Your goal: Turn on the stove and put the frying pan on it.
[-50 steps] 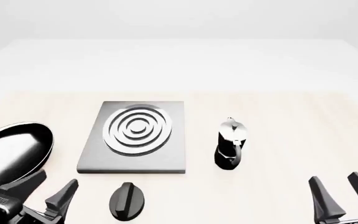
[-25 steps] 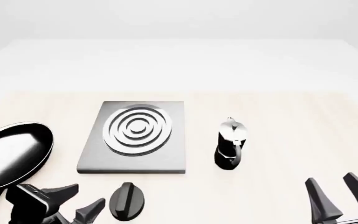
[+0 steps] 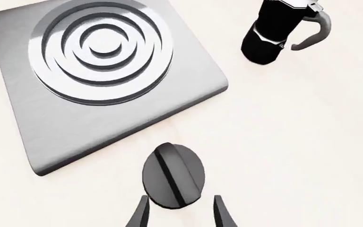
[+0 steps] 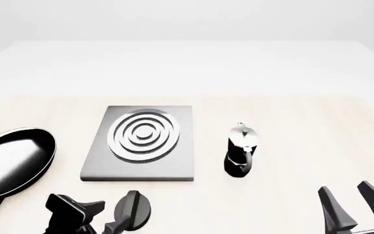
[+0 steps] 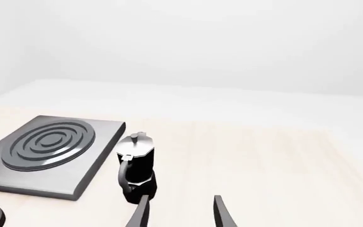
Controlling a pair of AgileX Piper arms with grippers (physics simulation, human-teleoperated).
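Observation:
The stove (image 4: 141, 144) is a flat grey slab with concentric rings, lying mid-table; it also shows in the left wrist view (image 3: 99, 71) and the right wrist view (image 5: 49, 151). The frying pan (image 4: 11, 163) lies empty on the table left of the stove, with its handle running off the lower left edge. A black ridged knob (image 4: 134, 209) sits just in front of the stove. My left gripper (image 4: 109, 217) is open right at the knob's left side. In the left wrist view the knob (image 3: 173, 176) has its near edge between my fingertips (image 3: 222, 215). My right gripper (image 4: 352, 209) is open and empty at the front right.
A black-and-silver moka pot (image 4: 241, 151) stands upright to the right of the stove, between it and my right gripper; it is also in the right wrist view (image 5: 136, 165) and the left wrist view (image 3: 276, 30). The table is pale wood.
My left gripper has moved right, from beside the pan's handle to the knob. The right gripper, pan, stove and moka pot have barely moved.

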